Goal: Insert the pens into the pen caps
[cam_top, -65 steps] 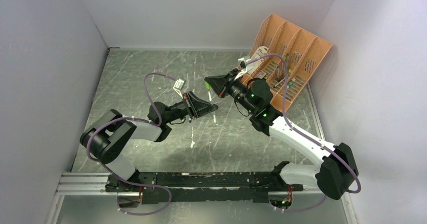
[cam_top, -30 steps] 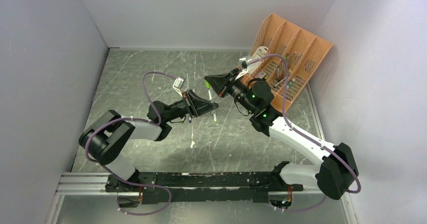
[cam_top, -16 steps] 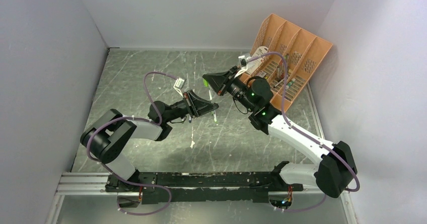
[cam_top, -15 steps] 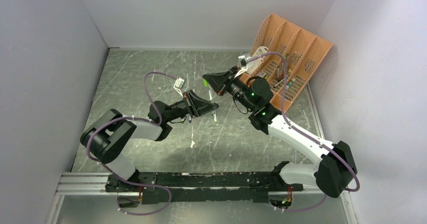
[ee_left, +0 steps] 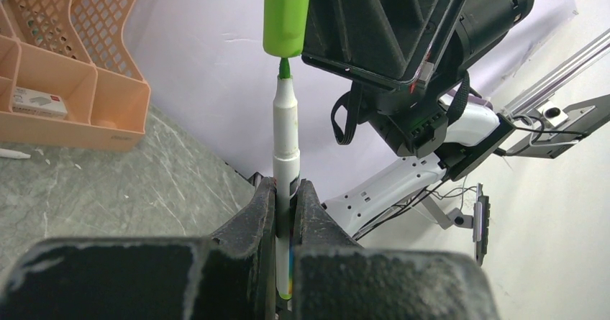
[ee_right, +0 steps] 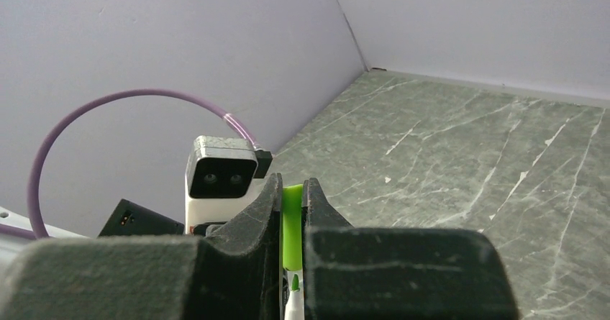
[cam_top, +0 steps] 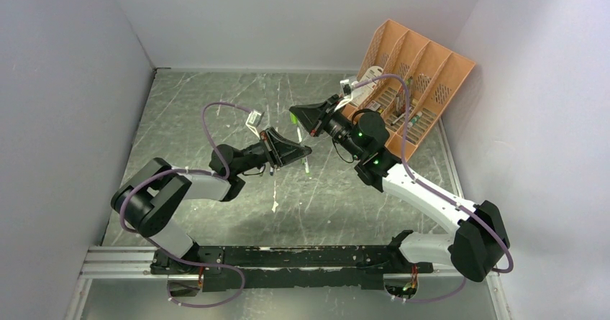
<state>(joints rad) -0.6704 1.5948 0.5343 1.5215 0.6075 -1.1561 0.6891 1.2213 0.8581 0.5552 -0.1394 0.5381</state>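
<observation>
My left gripper (ee_left: 286,190) is shut on a pale grey-white pen (ee_left: 288,140) and holds it upright, green tip up. Straight above it hangs a bright green pen cap (ee_left: 286,14), open end down, and the pen's tip sits right at its mouth. My right gripper (ee_right: 291,190) is shut on that pen cap (ee_right: 291,226), with the pen tip (ee_right: 294,284) just below it. From above, the left gripper (cam_top: 306,149) and right gripper (cam_top: 295,111) meet over the middle of the table, the cap (cam_top: 296,121) between them. Another white pen lies on the table near the organizer.
An orange mesh organizer (cam_top: 417,83) with mixed stationery stands at the back right, close behind the right arm; it also shows in the left wrist view (ee_left: 65,83). Grey walls enclose the scratched grey table (cam_top: 216,104) on three sides.
The right gripper with the cap has shifted slightly up and to the left. The left gripper with the pen has barely moved. Both grips are unchanged.
</observation>
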